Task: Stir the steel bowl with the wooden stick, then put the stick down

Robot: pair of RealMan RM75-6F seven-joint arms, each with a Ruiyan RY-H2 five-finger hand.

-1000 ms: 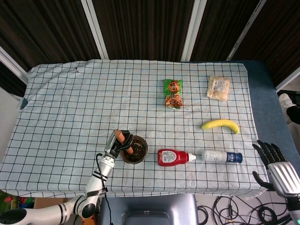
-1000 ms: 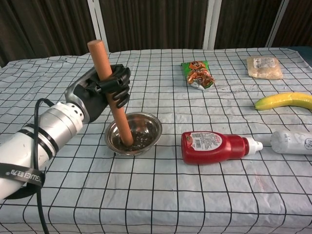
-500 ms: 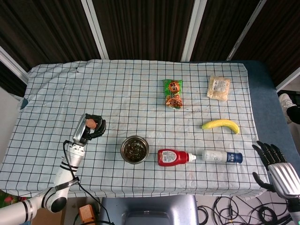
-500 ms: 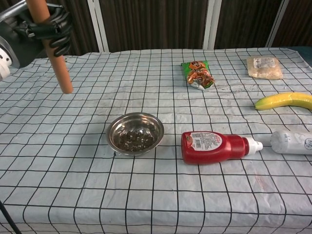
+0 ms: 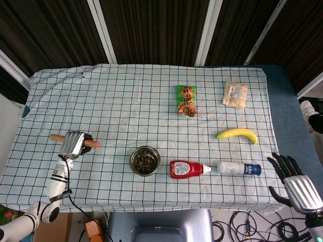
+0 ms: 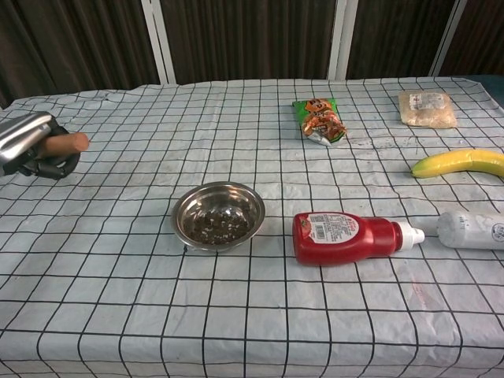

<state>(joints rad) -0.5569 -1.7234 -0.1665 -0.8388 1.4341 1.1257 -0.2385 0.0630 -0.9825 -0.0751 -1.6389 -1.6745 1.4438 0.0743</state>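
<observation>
The steel bowl (image 5: 145, 160) (image 6: 218, 215) stands near the table's front, with dark bits inside. Well to its left, my left hand (image 5: 73, 143) (image 6: 28, 147) grips the wooden stick (image 5: 57, 137) (image 6: 69, 142), which lies level just above the checked cloth, its ends showing on both sides of the hand in the head view. My right hand (image 5: 294, 179) hangs off the table's front right corner, fingers spread and holding nothing; the chest view does not show it.
A red ketchup bottle (image 5: 186, 169) (image 6: 350, 237) lies right of the bowl, then a white bottle (image 5: 237, 168) (image 6: 473, 230). Further back are a banana (image 5: 237, 134) (image 6: 458, 162), a green snack packet (image 5: 185, 100) (image 6: 319, 119) and a pale bag (image 5: 235, 94) (image 6: 427, 108).
My left hand lifted the stick out of the bowl, carried it left and lowered it, turning it from upright to level. The right hand has barely moved.
</observation>
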